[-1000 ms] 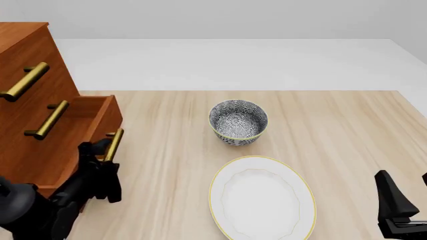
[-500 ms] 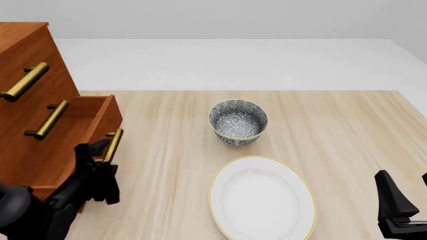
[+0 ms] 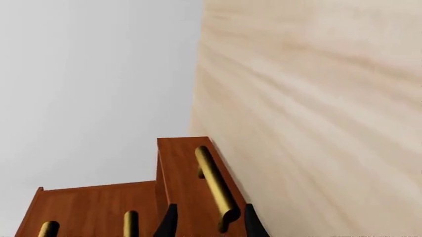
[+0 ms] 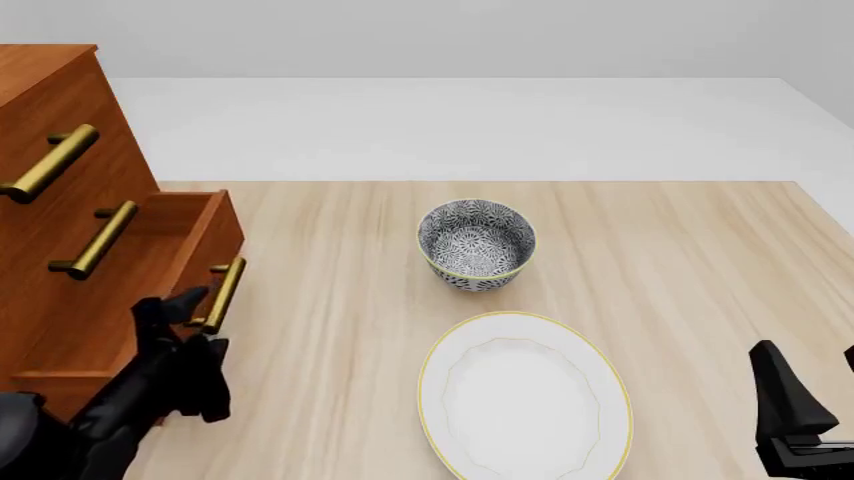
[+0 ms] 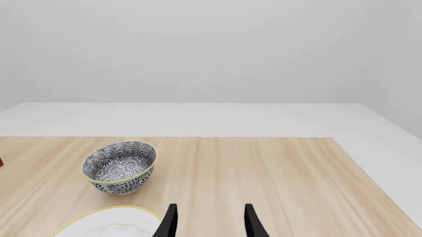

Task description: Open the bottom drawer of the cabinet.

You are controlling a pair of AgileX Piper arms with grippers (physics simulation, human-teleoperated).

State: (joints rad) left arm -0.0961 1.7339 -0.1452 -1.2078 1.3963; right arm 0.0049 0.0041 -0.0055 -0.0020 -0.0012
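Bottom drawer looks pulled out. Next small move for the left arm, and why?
Probably back the left pincer off, away from the brass handle. The bottom drawer already juts out past the two upper fronts of the cabinet, and in the left wrist view the fingertips sit apart on either side of the handle's end, not clamped.

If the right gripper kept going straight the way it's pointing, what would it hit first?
Probably nothing close. The right gripper points forward over bare table. The bowl sits off to its left side and the plate lies below on that side. Depth beyond that is unclear.
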